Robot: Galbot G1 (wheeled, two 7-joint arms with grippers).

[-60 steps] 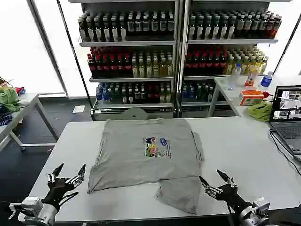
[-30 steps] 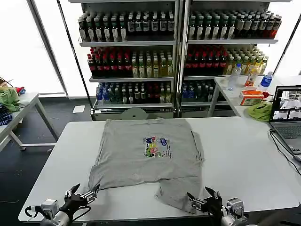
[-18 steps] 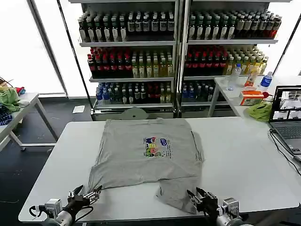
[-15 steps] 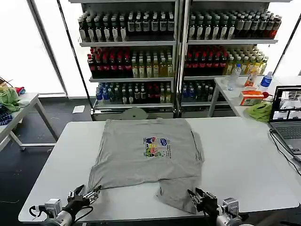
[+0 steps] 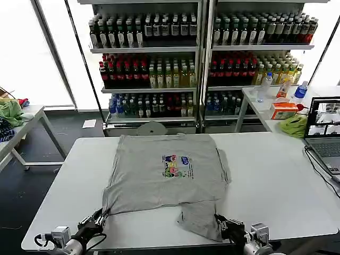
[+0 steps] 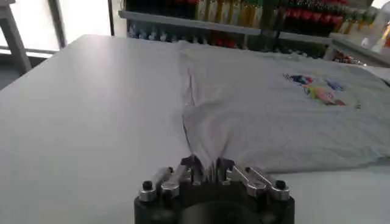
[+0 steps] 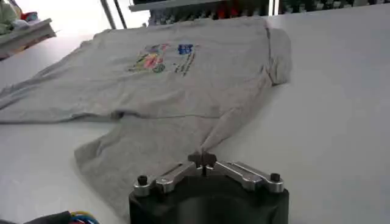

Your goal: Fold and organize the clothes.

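A light grey short-sleeved shirt lies spread flat on the white table, its multicoloured chest print facing up. My left gripper is at the shirt's near left corner, shut on a puckered pinch of the cloth. My right gripper is at the near right flap of the shirt, shut on a raised fold of it. The shirt stretches away from the left jaws, and the print lies beyond the right jaws.
An open laptop sits at the table's right edge with its cable trailing. A green cloth and bottles lie on the side table behind it. Another green heap is on the left bench. Drink shelves stand behind.
Both grippers came down and inward from open at the table's front edge to the shirt's near edge and shut on the cloth. The shirt's near corners have puckered slightly.
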